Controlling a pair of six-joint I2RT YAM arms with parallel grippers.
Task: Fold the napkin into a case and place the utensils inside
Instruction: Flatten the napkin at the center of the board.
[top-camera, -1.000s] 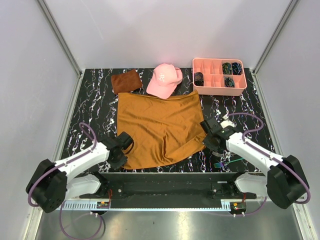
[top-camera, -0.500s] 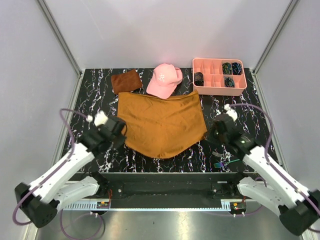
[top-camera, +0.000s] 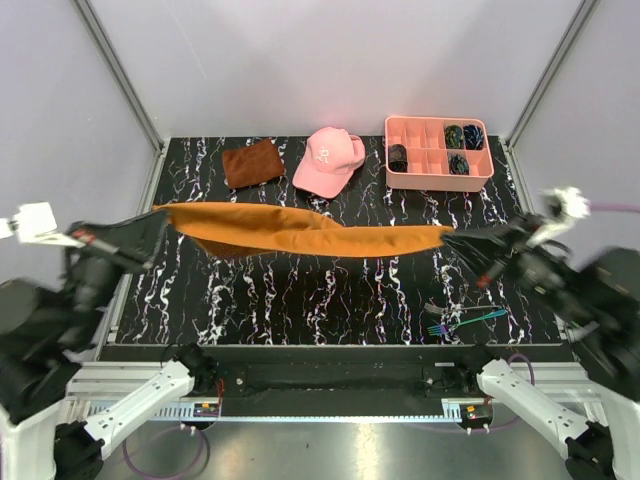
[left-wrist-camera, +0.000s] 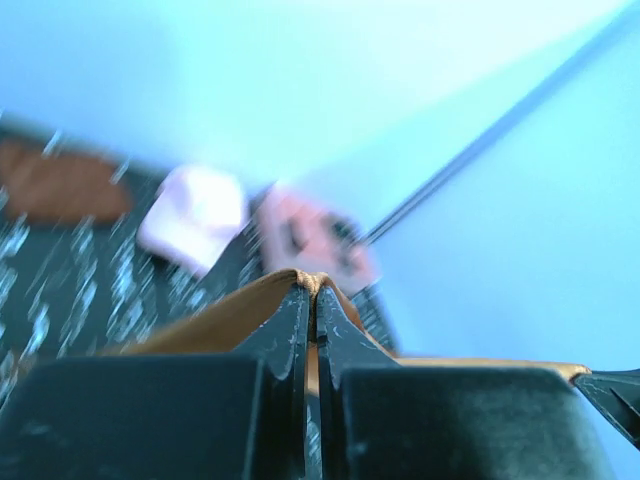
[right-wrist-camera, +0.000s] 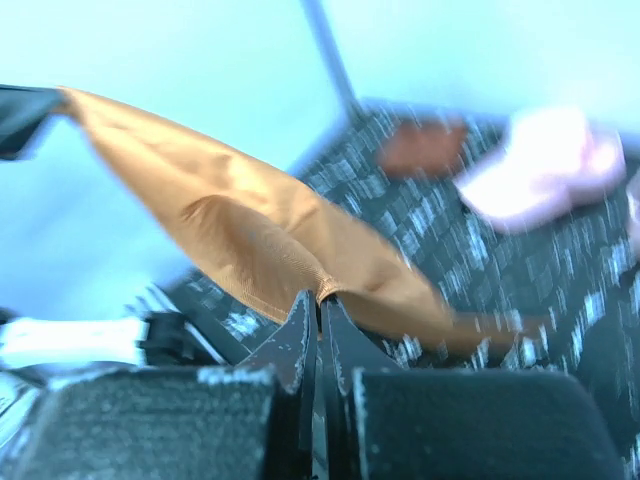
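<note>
The utensils are lying on the table in the lower right of the top view, close to the near edge. Nothing is touching them.

A little further back, the two arms are holding the napkin up in the air, across the middle of the picture. It is hanging like a long band from left to right and sagging a bit. It is not lying on the table.

The left gripper is pinching one end at the middle left. In its wrist view it is pressed tight together, with a bit of orange cloth squeezed in its tip. The right gripper is pinching the other end at the middle right, squeezed together on the cloth the same way.

At the far end, the brown cloth, the cap and the tray are sitting in a row along the top of the table, away from the napkin.

I think the folding step is only starting, since no case is made yet. Next the arms probably need to bring the napkin down together and lay it flat, pulling both ends evenly so it is not bunching up, and keeping it off the utensils
</note>
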